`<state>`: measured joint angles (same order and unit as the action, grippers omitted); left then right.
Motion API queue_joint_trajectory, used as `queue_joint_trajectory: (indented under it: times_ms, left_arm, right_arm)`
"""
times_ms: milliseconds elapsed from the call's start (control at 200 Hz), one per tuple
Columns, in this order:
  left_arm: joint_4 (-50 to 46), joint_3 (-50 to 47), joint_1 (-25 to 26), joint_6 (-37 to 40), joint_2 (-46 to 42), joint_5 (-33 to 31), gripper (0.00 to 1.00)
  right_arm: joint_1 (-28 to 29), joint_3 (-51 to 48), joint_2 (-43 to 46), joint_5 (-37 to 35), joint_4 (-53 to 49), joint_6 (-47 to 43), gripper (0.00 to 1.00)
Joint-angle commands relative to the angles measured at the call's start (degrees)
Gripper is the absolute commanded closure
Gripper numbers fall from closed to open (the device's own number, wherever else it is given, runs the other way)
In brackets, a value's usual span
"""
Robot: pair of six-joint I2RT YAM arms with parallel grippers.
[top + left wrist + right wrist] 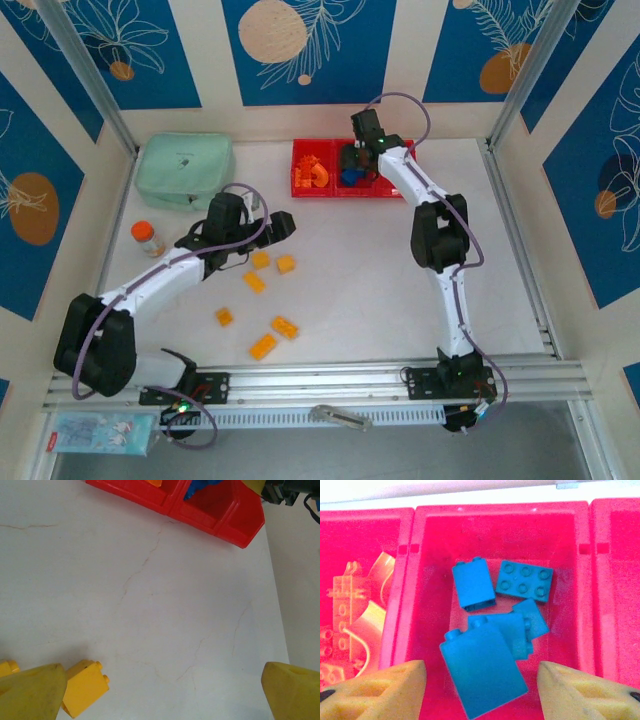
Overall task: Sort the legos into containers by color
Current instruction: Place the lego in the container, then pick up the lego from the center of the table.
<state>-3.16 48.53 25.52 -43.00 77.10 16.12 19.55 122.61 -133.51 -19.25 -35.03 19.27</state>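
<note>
Directly under the open right claw (481, 682), a blue lego (480, 665), studs up-left; left claw (161, 680) open too.

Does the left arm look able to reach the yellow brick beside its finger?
Probably yes: the left gripper is open, and the yellow brick lies on the table beside one finger, nothing between.

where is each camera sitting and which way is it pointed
Top external: above and behind the arms, looking down on the table; both arms show, left claw and right claw.
Left wrist: low over the table, facing the red bins; its open claw's fingertips at the bottom corners, a yellow lego beside one.
Right wrist: straight down into the middle bin's blue legos; its open claw's fingertips below.
Shared: all three show the red bins and blue legos.
</note>
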Motion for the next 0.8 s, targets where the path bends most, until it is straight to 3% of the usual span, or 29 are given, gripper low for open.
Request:
queue_joint_trajectory:
  times_ms: [0, 170, 405, 610, 795]
  left_arm:
    - [0.3, 1.5, 0.4, 1.2, -1.4, 0.8, 0.01]
    - [-1.2, 0.5, 0.4, 1.4, -4.4, 0.1, 0.01]
    - [-5.3, -3.0, 0.3, 1.8, -11.7, -2.2, 0.01]
    - [-12.3, -7.4, 0.1, 2.2, -20.9, -5.6, 0.01]
    - [-18.0, -11.7, 0.1, 0.5, -29.8, -9.4, 0.01]
  right_arm:
    - [0.7, -2.5, 5.9, 1.1, 0.6, -1.5, 0.37]
    - [1.5, -5.5, 10.3, 1.3, -0.7, -0.9, 0.35]
    - [6.3, -25.2, 23.9, 4.1, 3.1, 3.0, 0.3]
    - [14.5, -38.0, 31.5, 6.5, 3.6, 7.4, 0.27]
    - [23.4, -43.6, 30.4, 7.7, 6.3, 10.6, 0.23]
